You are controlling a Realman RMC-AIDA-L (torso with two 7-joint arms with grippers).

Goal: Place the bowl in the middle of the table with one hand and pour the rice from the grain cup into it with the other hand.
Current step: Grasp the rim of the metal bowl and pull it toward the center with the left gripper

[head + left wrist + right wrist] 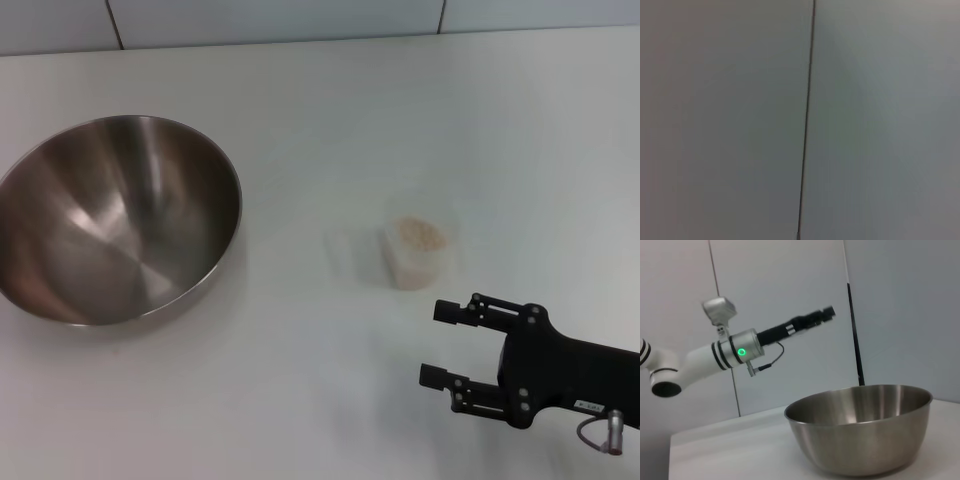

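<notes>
The steel bowl (110,220) stands at the table's (300,400) left side, upright and empty; the right wrist view shows the bowl (860,430) from the side. Right of the middle stands the clear grain cup (417,255), with pale rice (420,235) inside. My right gripper (441,344) is open near the front right, a short way in front of the cup, with nothing between its fingers. My left arm is out of the head view. In the right wrist view the left gripper (826,314) is held high above the table, beyond the bowl.
A grey panelled wall (300,20) runs behind the table's far edge. The left wrist view holds only a wall panel seam (807,120). Bare white tabletop lies between bowl and cup.
</notes>
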